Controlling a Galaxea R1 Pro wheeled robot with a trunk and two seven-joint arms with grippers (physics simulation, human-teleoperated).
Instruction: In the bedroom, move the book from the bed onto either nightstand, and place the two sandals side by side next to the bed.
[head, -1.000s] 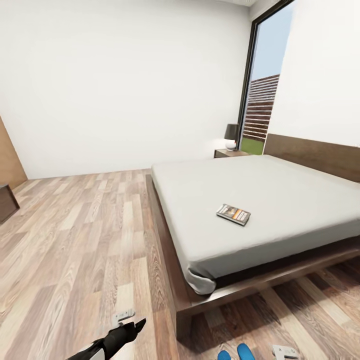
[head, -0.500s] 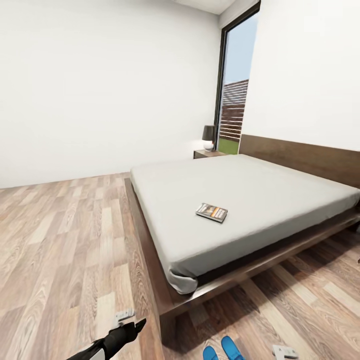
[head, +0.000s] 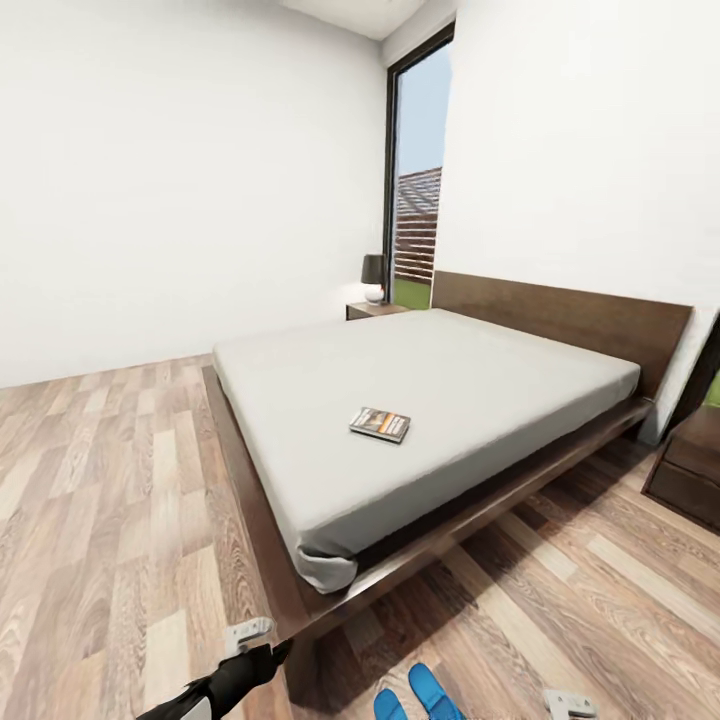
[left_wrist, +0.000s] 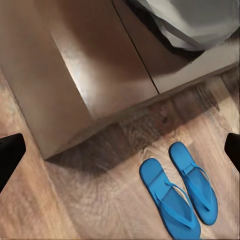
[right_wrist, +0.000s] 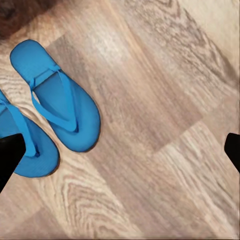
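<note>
Judged to be the approach toward the bed, with the book yet to be fetched. Best done by rolling up along the near long side of the mattress and stopping square to the book, since it lies flat on the pale grey surface, well in from both the side edge and the foot and nearer the foot than the headboard. Worth steering wide of the two sandals, which sit on the wood floor just ahead of the base, near the corner of the dark bed frame. Likely to need a forward lean of the trunk for the reach. Better to press one finger into the soft mattress beside the book's edge and pinch the thin cover than to clamp it from above. Both nightstands visible as drop spots: one beyond the bed beside the glass door, carrying a lamp, the nightstand on the other side of the bed looking easier to reach. Book thin, dark-covered, with an orange band, lying slightly askew to the mattress edges. Sandals bright blue, close together and roughly parallel. Left gripper spread wide, nothing between the tips; right gripper likewise spread and empty above the floor beside the sandals.
</note>
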